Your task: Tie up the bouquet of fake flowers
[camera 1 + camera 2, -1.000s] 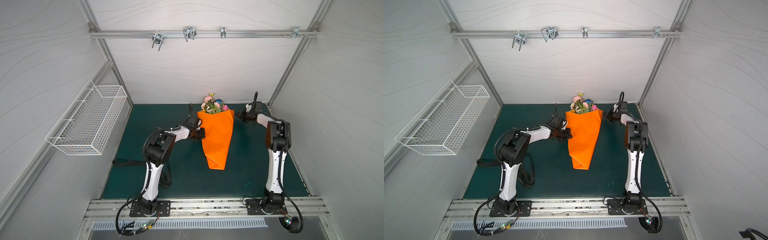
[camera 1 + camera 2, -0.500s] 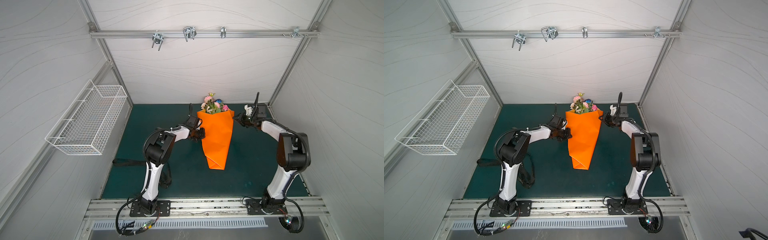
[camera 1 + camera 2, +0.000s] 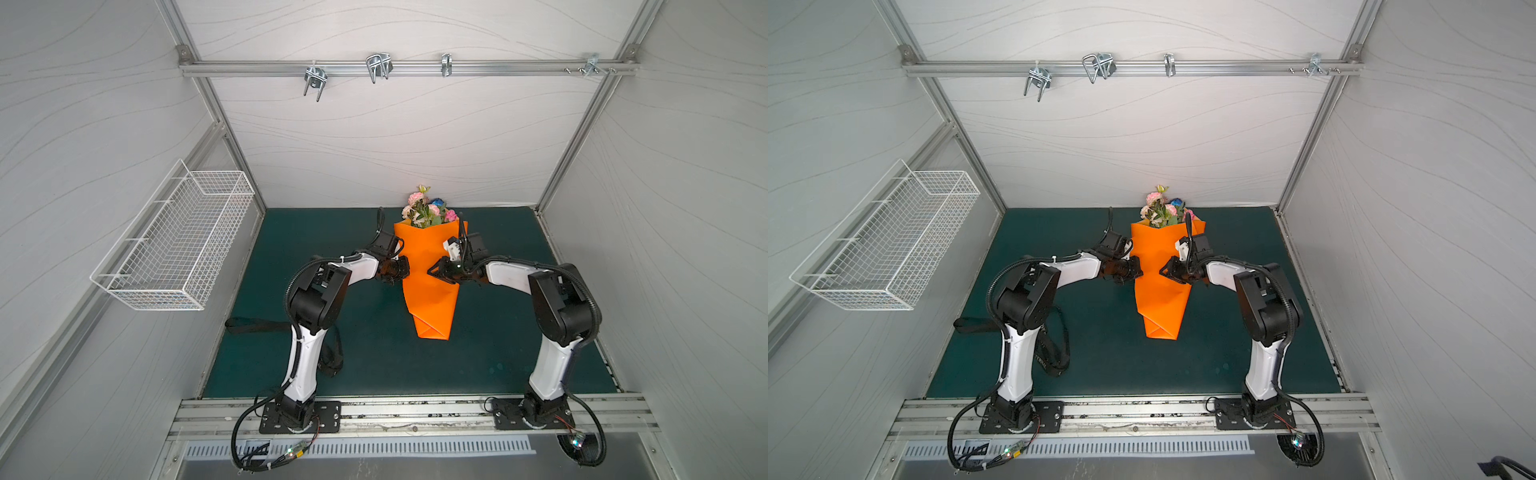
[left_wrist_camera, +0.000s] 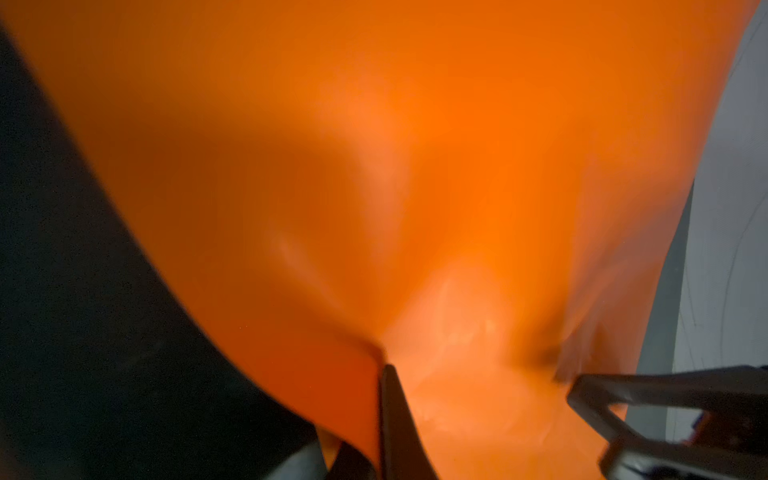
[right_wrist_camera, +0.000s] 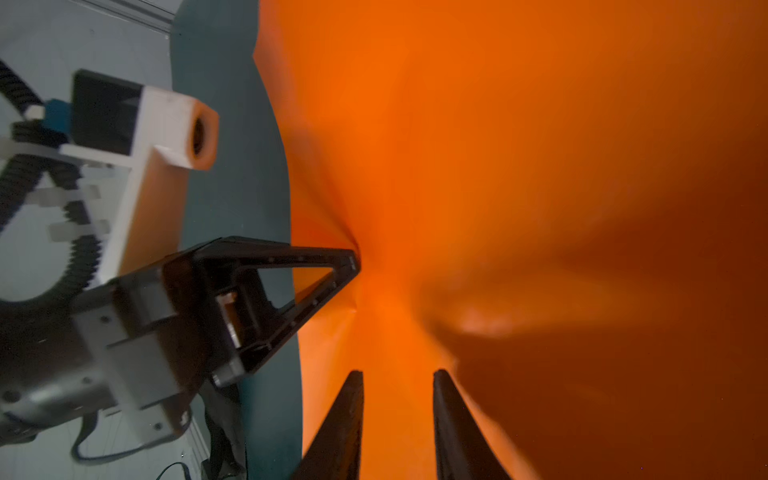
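The bouquet of fake flowers (image 3: pixel 426 210) (image 3: pixel 1163 208) lies at the back of the green mat, with pink, cream and blue blooms poking out of an orange paper cone (image 3: pixel 430 303) that hides the stems. My left gripper (image 3: pixel 404 270) (image 5: pixel 357 259) is at the cone's left edge. Its one visible finger (image 4: pixel 392 399) presses against the paper (image 4: pixel 374 166), which creases toward the tip. The other finger is hidden by the paper. My right gripper (image 3: pixel 433 272) (image 5: pixel 397 374) hovers over the cone's right half, open, with only paper behind the gap.
A white wire basket (image 3: pixel 178 245) hangs on the left wall. A black ribbon with white lettering (image 3: pixel 1054 357) lies on the mat (image 3: pixel 498 340) beside the left arm's base. A metal rail with hooks (image 3: pixel 376 68) crosses the back wall overhead.
The right arm has swung in from the back right corner to the cone's right side. The left gripper has stayed at the cone's left edge.
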Available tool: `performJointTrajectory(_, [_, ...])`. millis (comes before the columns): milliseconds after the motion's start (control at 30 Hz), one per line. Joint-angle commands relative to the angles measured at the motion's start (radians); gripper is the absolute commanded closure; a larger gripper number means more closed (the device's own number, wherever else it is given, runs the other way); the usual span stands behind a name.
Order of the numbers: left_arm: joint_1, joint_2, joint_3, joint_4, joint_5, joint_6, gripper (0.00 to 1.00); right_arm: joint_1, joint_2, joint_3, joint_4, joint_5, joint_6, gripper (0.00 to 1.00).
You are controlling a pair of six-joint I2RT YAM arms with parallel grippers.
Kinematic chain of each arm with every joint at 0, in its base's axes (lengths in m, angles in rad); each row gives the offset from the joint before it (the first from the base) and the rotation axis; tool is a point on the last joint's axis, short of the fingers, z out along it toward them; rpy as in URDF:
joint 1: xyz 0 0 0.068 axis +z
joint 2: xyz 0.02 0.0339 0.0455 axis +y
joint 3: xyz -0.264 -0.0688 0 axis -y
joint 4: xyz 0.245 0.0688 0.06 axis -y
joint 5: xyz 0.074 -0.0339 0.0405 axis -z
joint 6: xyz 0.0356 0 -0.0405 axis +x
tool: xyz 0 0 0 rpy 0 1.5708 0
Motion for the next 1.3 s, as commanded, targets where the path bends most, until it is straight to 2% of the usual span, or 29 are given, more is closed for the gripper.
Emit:
performJointTrajectory(0, [0.003,-0.053,-0.022,0.012,-0.029,-0.030,0.72,-0.004,0.018,0.041,-0.024,0.034,-0.033,0.69])
performJointTrajectory(100, [0.012,-0.104,-0.065,0.022,-0.080,-0.072,0.70,-0.003,0.032,0.055,-0.049,0.034,-0.052,0.69])
performJointTrajectory(233, [0.043,-0.213,-0.157,0.050,-0.182,-0.150,0.62,-0.003,0.039,0.060,-0.067,0.033,-0.066,0.69])
performJointTrajectory(367, [0.072,-0.296,-0.224,0.075,-0.206,-0.189,0.62,-0.002,0.034,0.057,-0.069,0.033,-0.070,0.69])
performJointTrajectory(433, [0.072,-0.316,-0.229,0.074,-0.184,-0.177,0.62,-0.003,0.035,0.059,-0.071,0.034,-0.072,0.69])
performJointTrajectory(533, [0.061,-0.311,-0.215,0.064,-0.122,-0.161,0.50,-0.001,0.039,0.062,-0.071,0.034,-0.072,0.69])
performJointTrajectory(667, [0.061,-0.234,-0.168,0.056,-0.047,-0.167,0.46,0.002,0.030,0.060,-0.071,0.038,-0.072,0.69])
performJointTrajectory(767, [0.060,-0.171,-0.125,0.067,-0.003,-0.176,0.39,0.002,0.022,0.063,-0.074,0.042,-0.076,0.69])
performJointTrajectory(933, [0.061,-0.098,-0.064,0.079,0.039,-0.179,0.38,0.002,0.019,0.064,-0.075,0.040,-0.076,0.69])
performJointTrajectory(1000, [0.063,-0.071,-0.040,0.074,0.037,-0.171,0.40,0.004,0.017,0.065,-0.073,0.040,-0.074,0.69])
performJointTrajectory(1100, [0.072,-0.032,-0.015,0.083,0.050,-0.166,0.50,0.004,0.007,0.061,-0.067,0.037,-0.071,0.69])
performJointTrajectory(1267, [0.086,0.012,0.021,0.117,0.081,-0.162,0.81,0.008,-0.025,0.046,-0.064,0.036,-0.075,0.69])
